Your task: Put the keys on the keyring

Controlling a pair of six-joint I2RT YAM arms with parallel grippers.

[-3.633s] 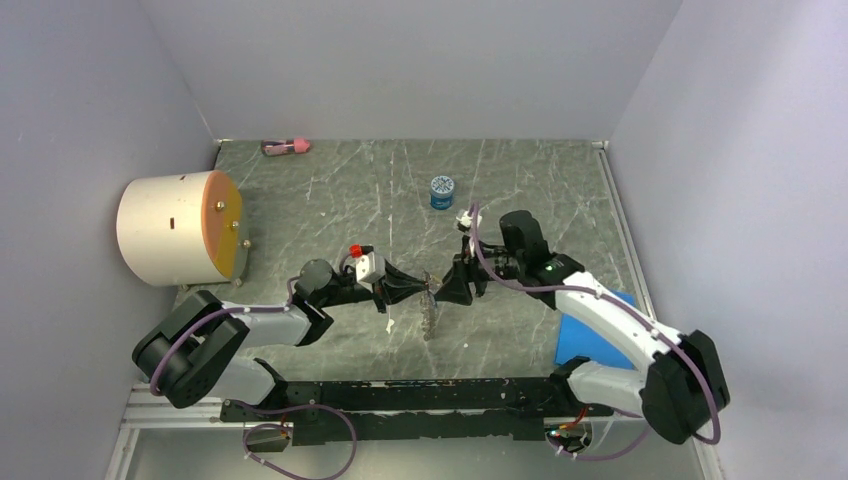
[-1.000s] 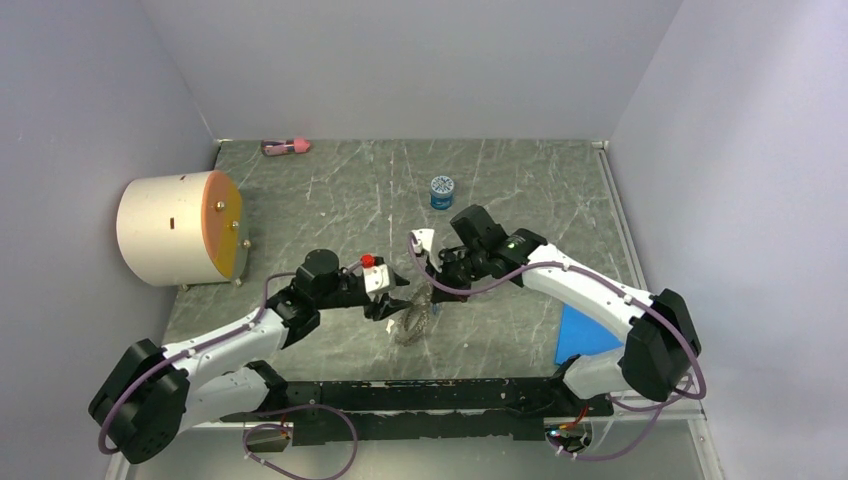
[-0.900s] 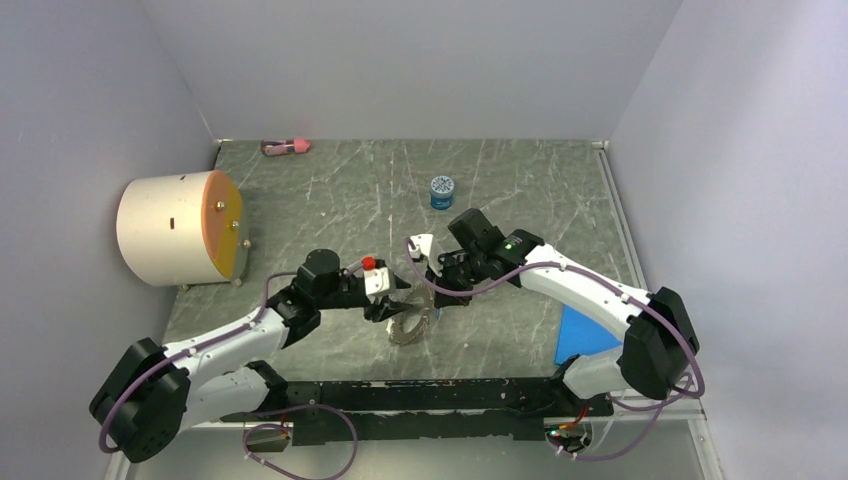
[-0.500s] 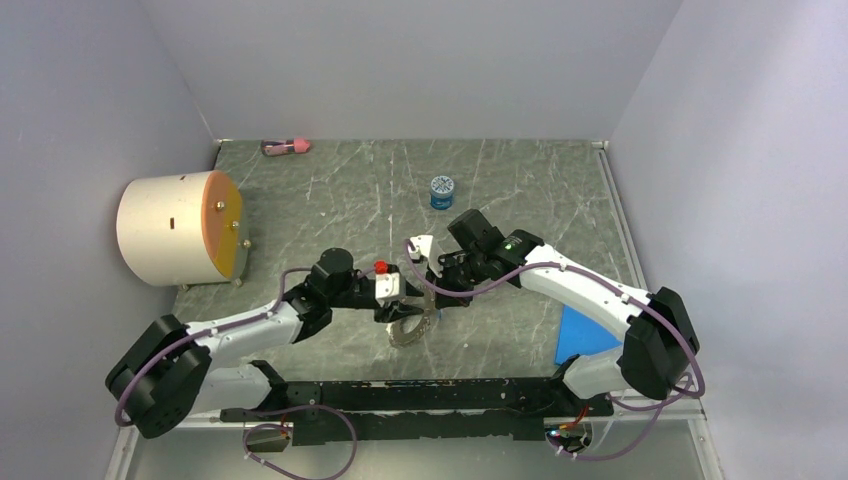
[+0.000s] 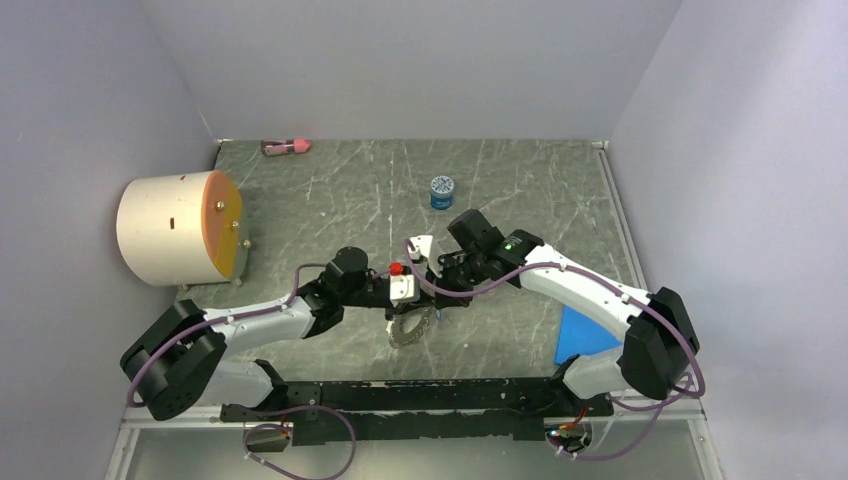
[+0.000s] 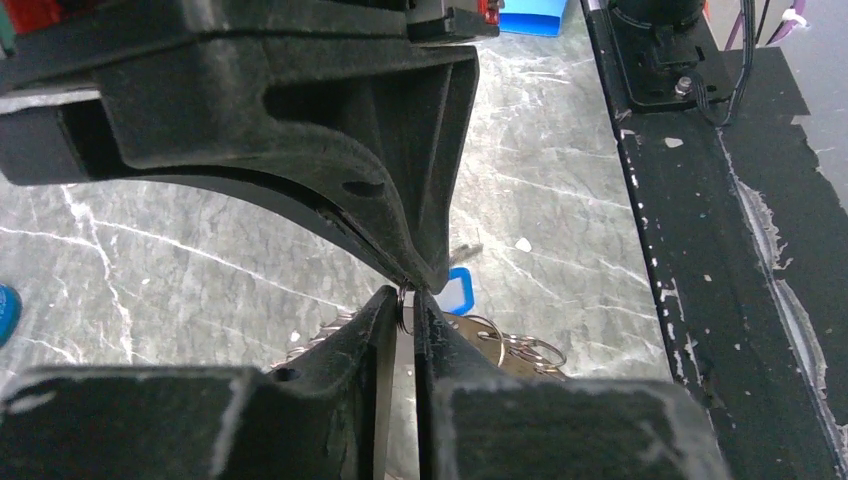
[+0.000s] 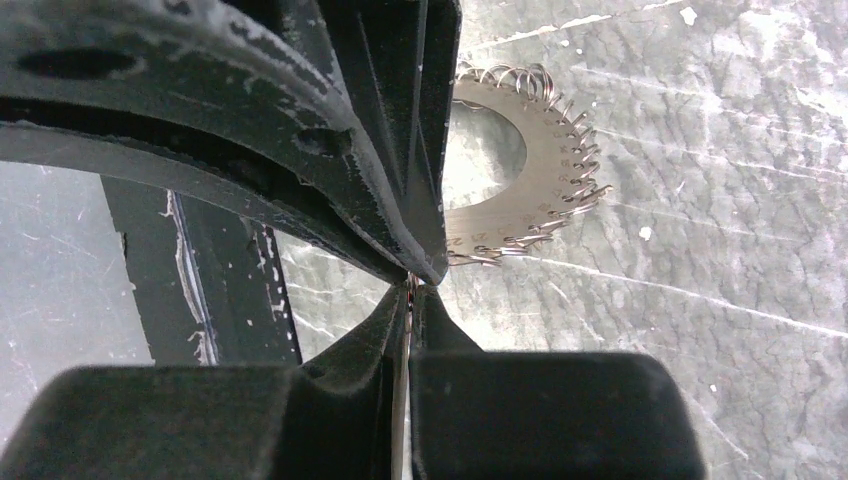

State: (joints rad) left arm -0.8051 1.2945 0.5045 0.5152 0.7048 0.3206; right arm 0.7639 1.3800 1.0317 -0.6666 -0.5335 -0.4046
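The keyring [image 5: 410, 328], a grey-brown metal loop edged with small coiled rings, hangs over the table between the two arms. In the right wrist view the keyring [image 7: 540, 190] shows as a flat ring beyond the fingers. My right gripper [image 5: 432, 293] is shut on its upper edge, and a thin metal strip sits between the tips of the right gripper [image 7: 412, 287]. My left gripper [image 5: 420, 297] meets it tip to tip. In the left wrist view the left gripper [image 6: 405, 297] is pinched on a thin ring wire. A key's blue head [image 6: 458, 290] shows just behind, beside small rings [image 6: 520, 348].
A white cylinder with an orange face [image 5: 180, 228] stands at the left. A round blue jar [image 5: 442, 191] sits behind the grippers and a pink object [image 5: 286, 146] lies at the far edge. A blue sheet [image 5: 585, 335] lies under the right arm. A black strip [image 5: 420, 395] runs along the near edge.
My left arm has slid right until its fingertips meet the right gripper's, and its jaws have closed on the ring wire. The right arm and the hanging keyring have hardly moved.
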